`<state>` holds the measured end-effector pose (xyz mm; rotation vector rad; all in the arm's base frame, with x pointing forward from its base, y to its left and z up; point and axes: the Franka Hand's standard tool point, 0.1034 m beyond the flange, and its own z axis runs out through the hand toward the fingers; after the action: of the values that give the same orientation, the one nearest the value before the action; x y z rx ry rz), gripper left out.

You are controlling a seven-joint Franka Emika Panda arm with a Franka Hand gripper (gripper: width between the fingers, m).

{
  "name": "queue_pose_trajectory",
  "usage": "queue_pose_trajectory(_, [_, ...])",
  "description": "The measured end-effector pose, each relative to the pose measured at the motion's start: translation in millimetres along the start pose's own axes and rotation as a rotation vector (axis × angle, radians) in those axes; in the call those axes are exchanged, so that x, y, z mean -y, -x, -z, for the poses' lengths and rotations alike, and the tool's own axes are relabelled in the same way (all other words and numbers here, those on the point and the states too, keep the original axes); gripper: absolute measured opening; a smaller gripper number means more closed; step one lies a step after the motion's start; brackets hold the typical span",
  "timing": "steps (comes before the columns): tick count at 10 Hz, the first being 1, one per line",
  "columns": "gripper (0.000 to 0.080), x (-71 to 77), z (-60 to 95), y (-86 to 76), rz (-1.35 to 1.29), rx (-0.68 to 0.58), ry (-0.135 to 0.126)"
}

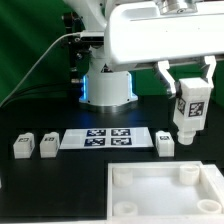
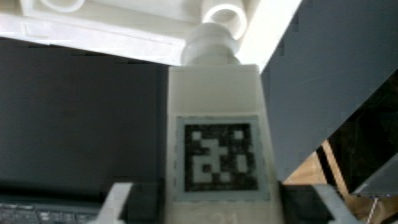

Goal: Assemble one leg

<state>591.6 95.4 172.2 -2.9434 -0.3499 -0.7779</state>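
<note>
leg [image 1: 190, 110] upright in tool [image 1: 188, 88], long axis vertical

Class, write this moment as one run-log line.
gripper: shut on leg | leg: upright, tag visible | base: visible sockets empty | loose legs: three beside marker board

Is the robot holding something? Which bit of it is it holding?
Yes. The tool grips the leg by its upper end, above the tag.
</note>
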Motion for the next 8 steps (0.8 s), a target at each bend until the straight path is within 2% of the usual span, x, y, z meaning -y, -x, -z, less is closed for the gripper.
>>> queue_pose_trajectory(2, [0.0291, -0.2, -2.7, 2.0, 0.0, 0.005, -0.001])
queue_pose_trajectory(3, [0.0291, 1.0, -17.4, 5.8, -0.001, 0.002, -0.006])
queue_pose_trajectory(4, [0.0291, 9.1, -37.1, 7.9, -0.001, 0.003, -0.023])
queue_pose_trajectory(6, [0.0291, 3.8, -61.9, 4.2, 0.033, -0.021, -0.04])
queue_pose_trajectory(7, [0.0291, -0.9, -70.9, 3.8, 0.023, -0.032, -0.046])
queue_pose_trajectory(8, [0.0291, -4.9, -70.2, 0.3, 0.012, -0.036, -0.045])
